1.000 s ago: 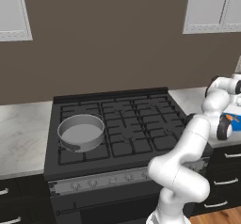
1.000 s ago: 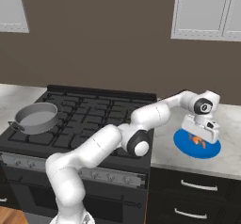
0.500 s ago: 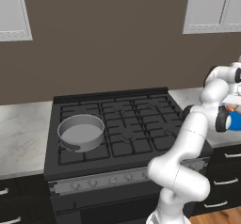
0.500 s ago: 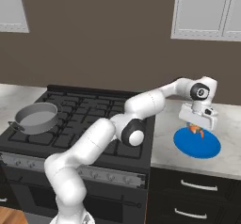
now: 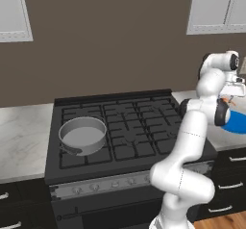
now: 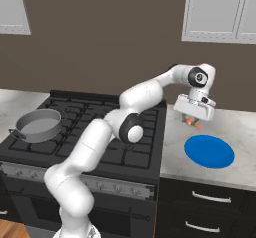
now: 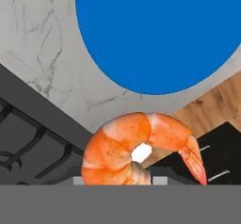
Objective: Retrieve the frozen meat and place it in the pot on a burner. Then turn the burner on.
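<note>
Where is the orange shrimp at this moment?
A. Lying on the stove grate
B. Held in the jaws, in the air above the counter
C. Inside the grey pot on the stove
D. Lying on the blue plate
B: the shrimp hangs in the gripper above the counter, while the blue plate and the pot hold nothing.

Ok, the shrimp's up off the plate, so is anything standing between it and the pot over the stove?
Nothing visible does. The gripper holds the shrimp above the counter, past the blue plate. The pot sits on the range's far-side front burner, and the grates between show bare.
</note>
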Robot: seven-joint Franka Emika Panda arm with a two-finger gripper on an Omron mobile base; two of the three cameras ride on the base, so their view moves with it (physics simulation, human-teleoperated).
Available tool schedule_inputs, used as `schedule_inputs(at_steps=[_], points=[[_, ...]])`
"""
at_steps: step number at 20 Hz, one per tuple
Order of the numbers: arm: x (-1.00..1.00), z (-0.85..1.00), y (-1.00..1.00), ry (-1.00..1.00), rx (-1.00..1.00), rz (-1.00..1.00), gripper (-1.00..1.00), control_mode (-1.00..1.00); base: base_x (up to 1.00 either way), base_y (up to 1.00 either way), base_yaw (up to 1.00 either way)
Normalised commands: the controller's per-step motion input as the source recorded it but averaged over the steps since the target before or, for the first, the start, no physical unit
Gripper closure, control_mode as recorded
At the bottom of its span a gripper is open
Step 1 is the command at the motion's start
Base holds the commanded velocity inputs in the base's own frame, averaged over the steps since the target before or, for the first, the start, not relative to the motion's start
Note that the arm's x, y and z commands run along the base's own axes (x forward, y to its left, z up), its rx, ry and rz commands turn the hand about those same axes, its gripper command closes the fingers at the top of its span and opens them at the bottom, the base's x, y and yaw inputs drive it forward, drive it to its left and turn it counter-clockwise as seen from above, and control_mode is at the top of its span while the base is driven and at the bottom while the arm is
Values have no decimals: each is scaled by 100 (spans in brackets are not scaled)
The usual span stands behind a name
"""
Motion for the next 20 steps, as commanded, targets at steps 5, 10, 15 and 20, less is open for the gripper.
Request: schedule_inputs(at_steps=[5, 10, 15, 20], points=[[-33, 0, 100, 0, -12, 0, 100, -100, 0, 0, 0], [-47, 0, 100, -8, -16, 4, 100, -100, 0, 0, 0], [-69, 19, 100, -27, -11, 11, 100, -100, 0, 0, 0], [-63, 54, 98, -40, -9, 10, 100, -100, 0, 0, 0]])
